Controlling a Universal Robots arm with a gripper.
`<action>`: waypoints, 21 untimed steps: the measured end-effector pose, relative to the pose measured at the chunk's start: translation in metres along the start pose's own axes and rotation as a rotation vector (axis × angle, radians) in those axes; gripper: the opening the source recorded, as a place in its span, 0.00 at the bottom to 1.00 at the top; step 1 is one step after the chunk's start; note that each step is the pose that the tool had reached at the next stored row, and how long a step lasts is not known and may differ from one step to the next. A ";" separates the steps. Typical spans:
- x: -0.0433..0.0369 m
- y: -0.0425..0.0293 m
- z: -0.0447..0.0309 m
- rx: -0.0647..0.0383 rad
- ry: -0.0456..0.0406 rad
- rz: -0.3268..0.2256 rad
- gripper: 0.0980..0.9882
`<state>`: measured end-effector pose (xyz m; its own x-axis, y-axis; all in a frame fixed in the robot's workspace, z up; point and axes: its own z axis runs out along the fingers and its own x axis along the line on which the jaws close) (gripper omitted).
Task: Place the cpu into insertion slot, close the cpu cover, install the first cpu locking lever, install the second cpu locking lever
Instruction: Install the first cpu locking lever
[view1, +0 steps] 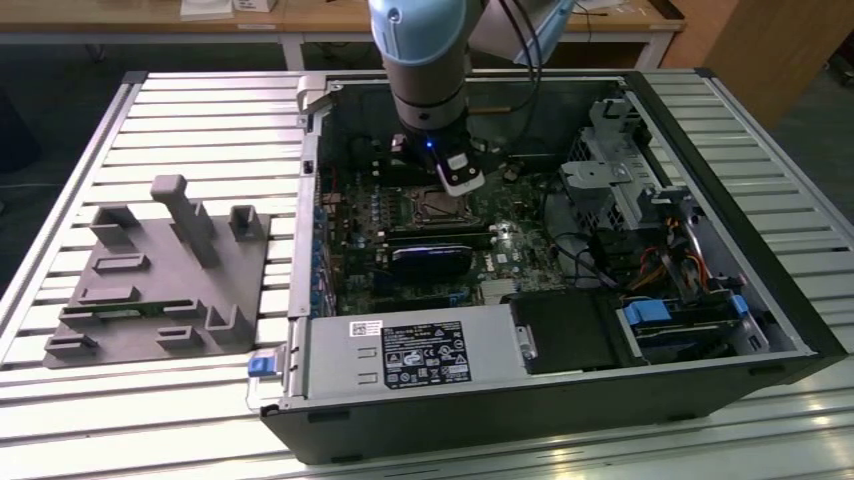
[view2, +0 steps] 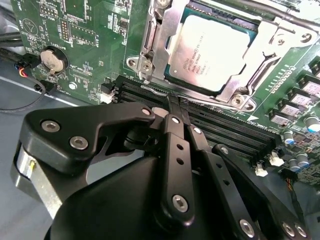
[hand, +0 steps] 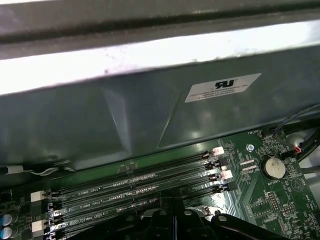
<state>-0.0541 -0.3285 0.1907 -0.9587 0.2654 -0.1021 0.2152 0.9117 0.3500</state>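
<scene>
Hovering beside the socket (view1: 434, 208), centre of the exterior view
Holds gripper (view2: 172, 100) closed and empty above memory slots (view2: 235, 134), likely as one narrow pushing tip; shows chip (view2: 212, 52) seated in socket, kept flat under lowered cover (view2: 161, 50)

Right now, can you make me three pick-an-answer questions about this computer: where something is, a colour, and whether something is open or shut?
1. Where is the cpu?
A. in the insertion slot
B. on the floor
C. in a person's hand

2. What colour is the motherboard?
A. red
B. green
C. white

3. How is the cpu cover?
A. standing up open
B. taken away
C. lying shut over the cpu

Answers:
1 A: the chip sits inside the socket's metal rim.
2 B: the board is green all around it.
3 C: the silvery frame lies flat on the chip's edges.
</scene>
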 end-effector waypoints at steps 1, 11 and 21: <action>-0.0001 -0.0003 0.0002 0.000 -0.0001 0.000 0.01; -0.0006 -0.0044 0.0024 0.000 -0.0007 0.000 0.01; -0.0007 -0.0057 0.0040 -0.006 0.0007 0.000 0.01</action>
<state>-0.0539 -0.3327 0.1851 -0.9588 0.2656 -0.1013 0.2144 0.9097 0.3555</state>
